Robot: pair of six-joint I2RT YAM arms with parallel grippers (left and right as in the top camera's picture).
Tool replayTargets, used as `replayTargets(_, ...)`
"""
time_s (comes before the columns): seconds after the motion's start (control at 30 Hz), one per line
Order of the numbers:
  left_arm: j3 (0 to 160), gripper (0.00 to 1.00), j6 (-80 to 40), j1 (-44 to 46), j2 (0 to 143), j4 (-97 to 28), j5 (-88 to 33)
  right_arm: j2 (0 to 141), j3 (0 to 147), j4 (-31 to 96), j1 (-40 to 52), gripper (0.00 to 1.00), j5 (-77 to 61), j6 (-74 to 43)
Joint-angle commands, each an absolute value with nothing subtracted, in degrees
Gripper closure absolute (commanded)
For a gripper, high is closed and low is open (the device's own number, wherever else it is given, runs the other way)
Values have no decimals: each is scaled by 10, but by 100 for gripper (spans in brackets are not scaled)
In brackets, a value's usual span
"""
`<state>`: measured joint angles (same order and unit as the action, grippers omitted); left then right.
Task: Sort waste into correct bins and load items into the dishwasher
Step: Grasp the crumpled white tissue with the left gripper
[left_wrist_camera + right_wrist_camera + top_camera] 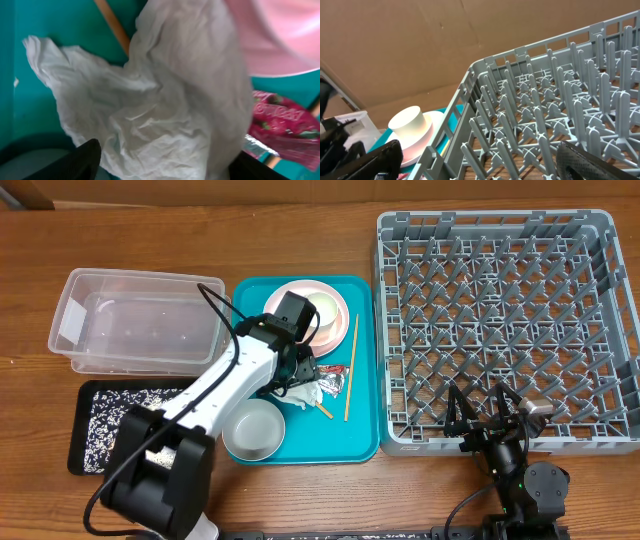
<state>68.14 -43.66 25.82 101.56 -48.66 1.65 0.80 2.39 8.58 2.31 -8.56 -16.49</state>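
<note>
While left tool [160,160] straddles crumpled white napkin [150,115], jaws apart, right tool [480,152] gapes empty.

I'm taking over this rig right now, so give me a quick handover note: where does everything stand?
Left gripper: down over the crumpled napkin on the teal tray; grip cannot be confirmed.
Right gripper: open, empty, by the dish rack front edge.
Done: nothing visible; the dish rack and the clear tub hold nothing.
Left: napkin and foil wrapper to sort; plate, white cup on it, and grey bowl, all on the teal tray, to load.
</note>
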Motion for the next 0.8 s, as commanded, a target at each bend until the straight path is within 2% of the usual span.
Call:
replayTargets(0.0, 679, 28, -432, 259, 1033, -494, 4, 4, 23, 81, 26, 0, -81, -168)
replayTargets(0.13, 679, 30, -426, 259, 1047, -499, 3, 4, 23, 81, 26, 0, -81, -168)
replayTargets(0.23, 679, 38, -424, 259, 1056, -500, 4, 4, 23, 81, 26, 0, -81, -168)
replayTargets(0.3, 679, 55, -424, 259, 1056, -493, 4, 4, 23, 81, 26, 0, -81, -168)
replayTargets(0.37, 681, 66, -424, 259, 1056, -490, 4, 4, 23, 81, 26, 0, -81, -168)
replayTargets(0.5, 687, 96, -407, 258, 1054, -491, 4, 4, 23, 81, 26, 0, -81, -168)
replayTargets(0.77, 769, 96, -372, 256, 1039, -562, 7, 4, 23, 81, 26, 0, -81, -168)
